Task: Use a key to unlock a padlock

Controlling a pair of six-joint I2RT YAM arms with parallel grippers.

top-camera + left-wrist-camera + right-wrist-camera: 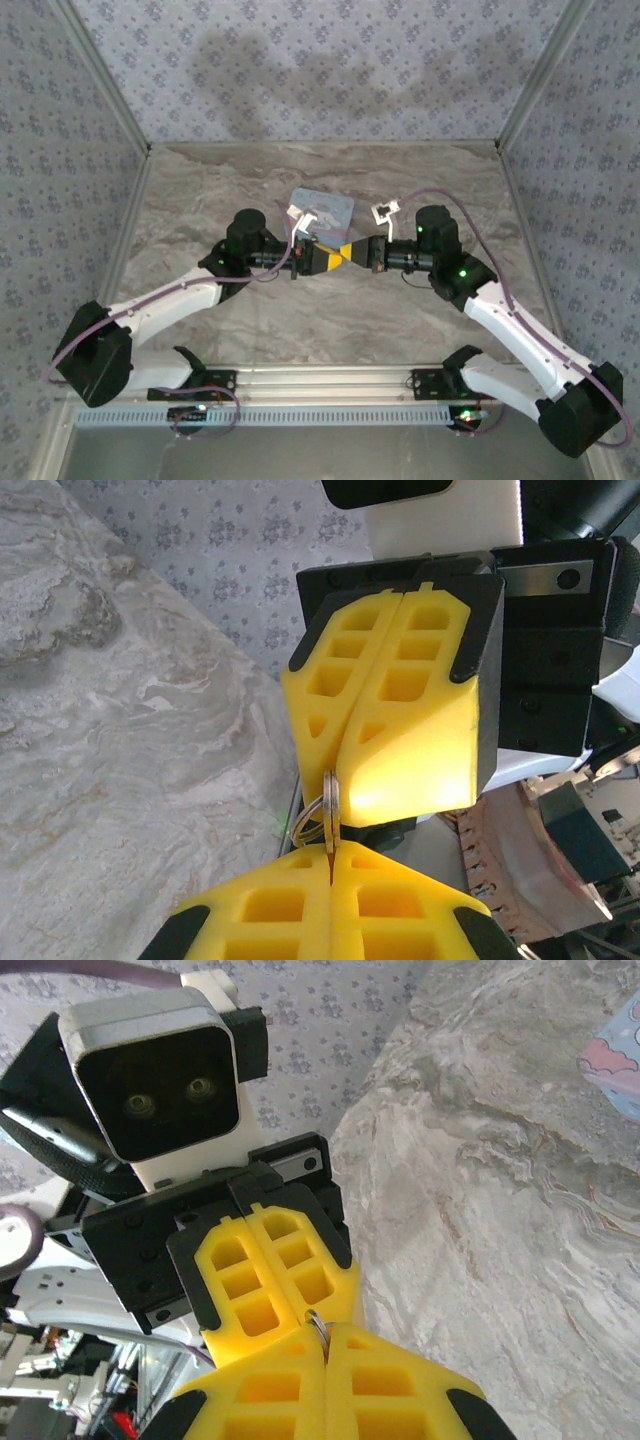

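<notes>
Yellow-fingered, your left gripper (330, 852) and right gripper (326, 1334) are both clamped closed, tip to tip above the marble table (200, 200). They pinch a thin metal piece (330, 815) whose long axis runs from one seam into the other, with a metal ring (311, 825) hanging beside it. You can't make out the padlock itself. Behind the grippers the light-blue tin (322, 208) lies flat, its contents hidden.
</notes>
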